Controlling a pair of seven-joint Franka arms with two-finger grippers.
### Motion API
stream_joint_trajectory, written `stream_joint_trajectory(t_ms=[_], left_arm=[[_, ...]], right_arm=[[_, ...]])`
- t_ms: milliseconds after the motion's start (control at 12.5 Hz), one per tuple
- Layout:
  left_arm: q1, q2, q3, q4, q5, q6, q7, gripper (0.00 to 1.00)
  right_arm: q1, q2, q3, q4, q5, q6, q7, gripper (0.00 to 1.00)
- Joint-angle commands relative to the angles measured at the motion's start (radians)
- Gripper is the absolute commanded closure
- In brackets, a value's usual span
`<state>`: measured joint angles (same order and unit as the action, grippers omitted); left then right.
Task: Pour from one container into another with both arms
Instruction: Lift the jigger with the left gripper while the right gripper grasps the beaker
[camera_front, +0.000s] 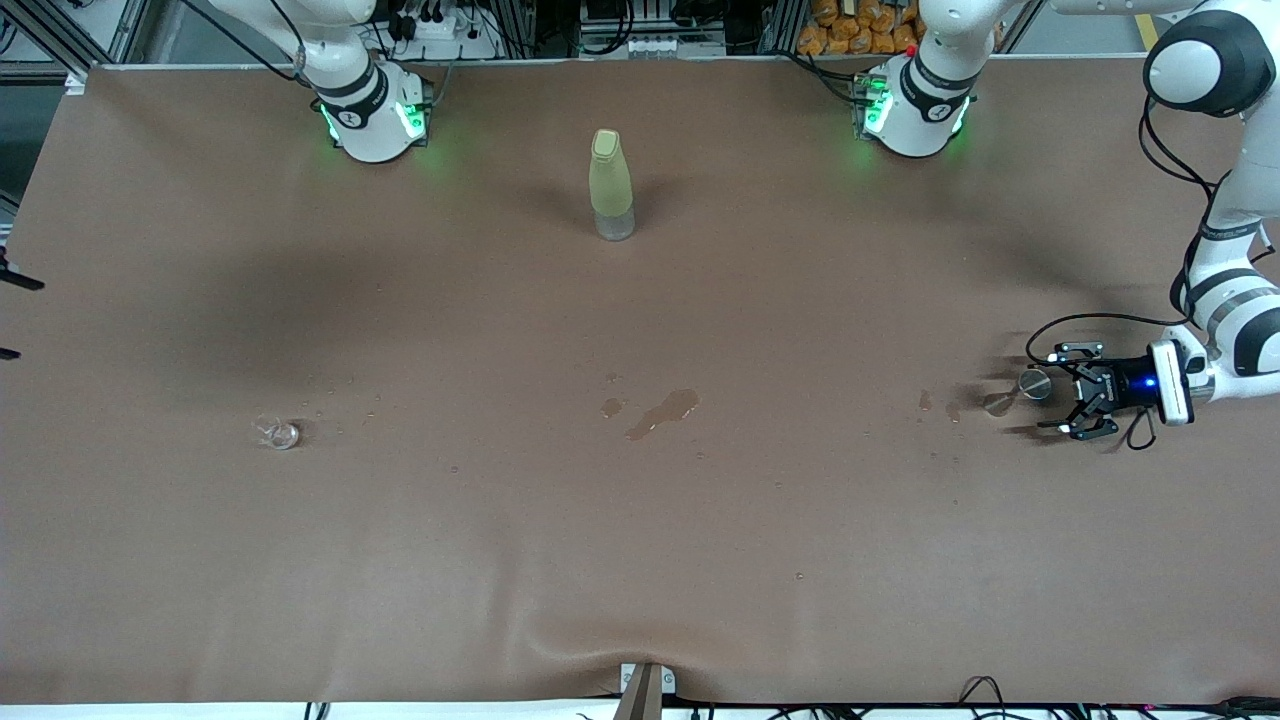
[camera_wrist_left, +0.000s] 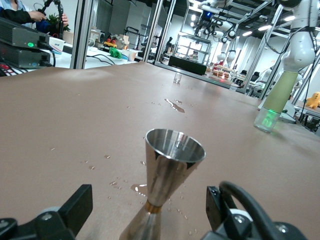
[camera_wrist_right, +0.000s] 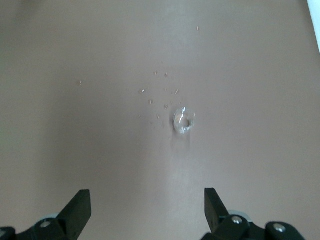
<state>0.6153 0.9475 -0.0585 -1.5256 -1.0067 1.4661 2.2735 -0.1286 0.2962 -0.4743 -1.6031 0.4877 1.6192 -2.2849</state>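
- The left gripper (camera_front: 1062, 394), fingers spread, is lying low at the table's (camera_front: 640, 560) three o'clock edge, bracketing the upright steel jigger (camera_front: 1034, 383), seemingly to grasp it.
- The right gripper (camera_wrist_right: 145, 212), also spread, is high at the table's left edge, short of the small clear glass (camera_front: 279, 433) at eight o'clock, probably the receiving vessel.

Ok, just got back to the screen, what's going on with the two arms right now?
Nothing is held yet. The left gripper, open, sits low at the left arm's end of the table with the steel jigger upright just ahead of its fingers. The right gripper, also open, is high at the table's left edge, not yet over the small clear glass. The yellow-green bottle stands untouched, and spilled liquid marks the mat.
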Motion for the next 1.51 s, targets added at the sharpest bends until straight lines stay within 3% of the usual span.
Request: stream_joint_trajectory(t_ms=[0, 558, 718, 1116, 1276, 1435], left_arm=[[0.012, 0.049, -0.011, 0.016, -0.055, -0.038, 0.081, 0.0], [0.003, 0.065, -0.011, 0.019, -0.061, -0.038, 0.159, 0.0], [0.001, 0.074, -0.011, 0.022, -0.082, -0.038, 0.201, 0.14], [0.0, 0.097, -0.021, 0.018, -0.113, -0.038, 0.207, 0.23], [0.001, 0.096, -0.021, 0.018, -0.115, -0.039, 0.204, 0.29], [0.001, 0.096, -0.021, 0.019, -0.115, -0.038, 0.204, 0.52]], right_arm=[[-0.035, 0.067, 0.0, -0.015, 0.127, -0.012, -0.122, 0.0], [-0.095, 0.288, 0.0, -0.026, 0.396, -0.097, -0.346, 0.0], [-0.114, 0.354, 0.002, -0.024, 0.469, -0.127, -0.401, 0.0], [-0.158, 0.48, 0.014, -0.021, 0.624, -0.203, -0.516, 0.0], [-0.195, 0.538, 0.057, -0.017, 0.664, -0.217, -0.548, 0.0], [-0.226, 0.59, 0.089, -0.009, 0.707, -0.245, -0.57, 0.0]])
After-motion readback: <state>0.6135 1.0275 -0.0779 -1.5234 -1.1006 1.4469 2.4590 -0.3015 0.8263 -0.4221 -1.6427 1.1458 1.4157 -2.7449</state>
